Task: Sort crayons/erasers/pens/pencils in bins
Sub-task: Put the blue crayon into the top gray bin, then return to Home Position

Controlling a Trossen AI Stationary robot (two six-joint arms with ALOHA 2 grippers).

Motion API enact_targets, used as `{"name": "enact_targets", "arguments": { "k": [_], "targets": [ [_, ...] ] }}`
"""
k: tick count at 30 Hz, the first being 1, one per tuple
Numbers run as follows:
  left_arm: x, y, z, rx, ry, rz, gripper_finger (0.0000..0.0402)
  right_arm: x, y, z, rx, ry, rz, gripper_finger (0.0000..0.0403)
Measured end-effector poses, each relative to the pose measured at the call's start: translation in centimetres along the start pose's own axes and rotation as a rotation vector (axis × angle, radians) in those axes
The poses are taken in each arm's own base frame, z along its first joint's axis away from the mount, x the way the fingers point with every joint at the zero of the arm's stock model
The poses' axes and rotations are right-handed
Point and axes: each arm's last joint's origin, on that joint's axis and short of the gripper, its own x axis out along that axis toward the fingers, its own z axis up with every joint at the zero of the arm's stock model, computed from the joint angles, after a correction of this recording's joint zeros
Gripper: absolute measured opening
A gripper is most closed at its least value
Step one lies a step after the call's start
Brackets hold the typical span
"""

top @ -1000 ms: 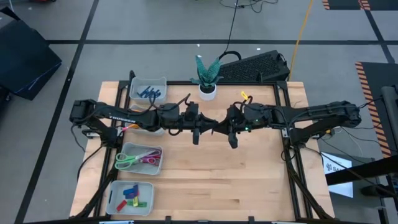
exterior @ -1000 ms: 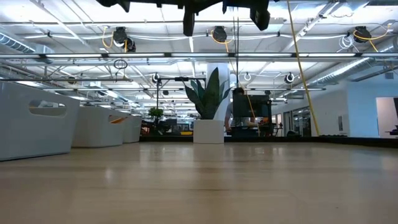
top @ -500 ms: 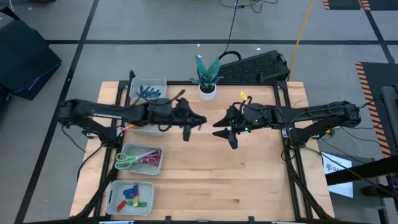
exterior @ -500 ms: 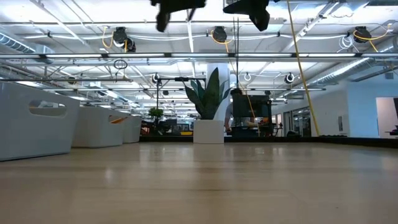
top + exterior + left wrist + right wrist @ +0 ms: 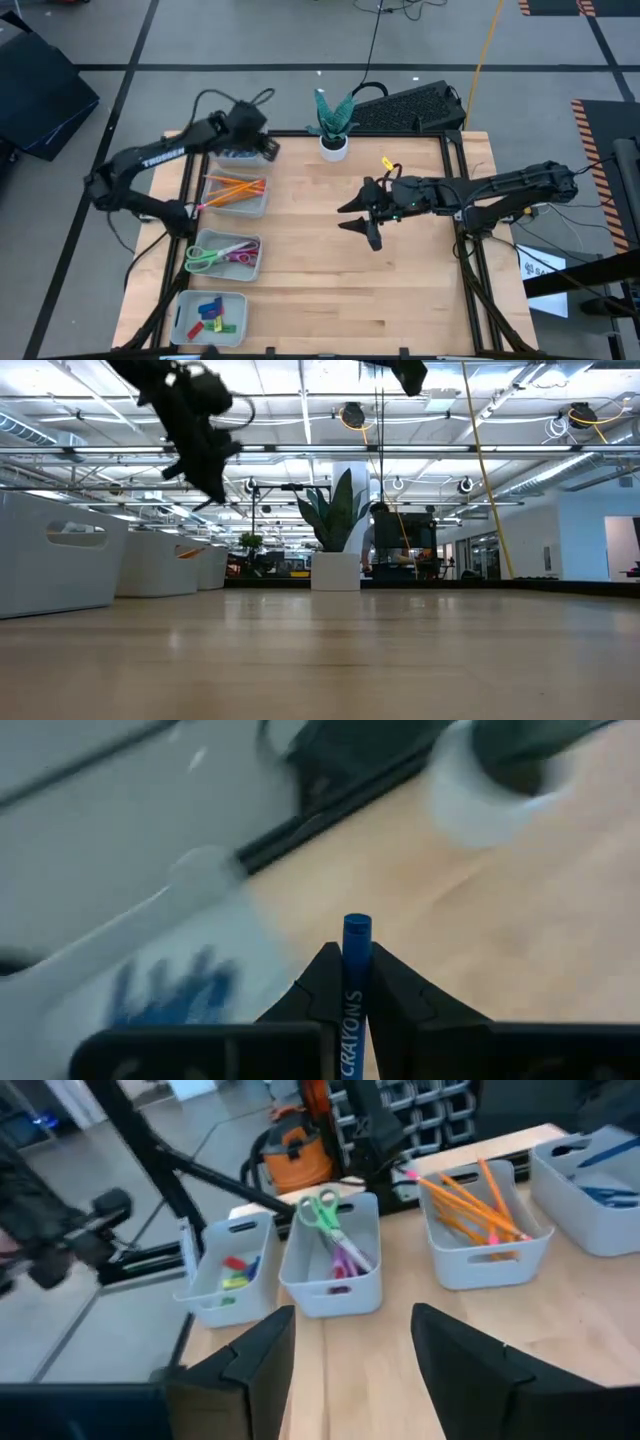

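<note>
My left gripper [image 5: 266,147] hangs over the far left bin [image 5: 232,153], shut on a blue crayon [image 5: 356,952] marked CRAYONS. That bin [image 5: 597,1175] holds blue sticks; whether they are pens or crayons I cannot tell. Along the left edge come a bin of orange pencils [image 5: 237,189], a bin with scissors [image 5: 224,254] and a bin of coloured erasers [image 5: 209,315]. My right gripper [image 5: 359,221] is open above the table's middle with nothing between its fingers [image 5: 255,1370]. My left gripper pinches the blue crayon between its two fingers. The crayon lies along the fingers, and its free end [image 5: 356,928] sticks out past the fingertips. It is lifted clear, above the bin; in the low view the gripper [image 5: 210,485] slants downward.
A white plant pot [image 5: 333,146] stands at the far edge, right of the far bin. A large black case [image 5: 410,108] lies beyond the table. Bare wood [image 5: 330,290] stretches from the bins toward the near and right edges.
My left gripper has swung from the table's middle, close to my right gripper, toward the far left corner and now hangs over the far bin. The pencil bin, hidden under the left arm before, now shows. My right gripper has stayed about where it was.
</note>
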Motion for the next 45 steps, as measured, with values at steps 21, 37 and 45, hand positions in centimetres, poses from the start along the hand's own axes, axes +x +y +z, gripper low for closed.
{"name": "enact_targets", "arguments": {
  "k": [21, 37, 45],
  "targets": [
    [11.5, 10.3, -3.4, -0.071, 0.475, 0.374, 0.0088, 1.6, -1.8, 1.3, 0.138, -0.047, -0.141, 0.0192],
    [-4.2, 5.3, 1.7, -0.084, -0.044, -0.165, 0.0251, 0.2, -4.7, 6.3, -0.213, -0.268, -0.064, 0.0145],
    [-13.3, -0.7, -3.7, 0.045, -0.344, -0.492, 0.0078, -5.0, -4.9, 6.4, -0.328, -0.502, 0.117, 0.0008]
  ]
}}
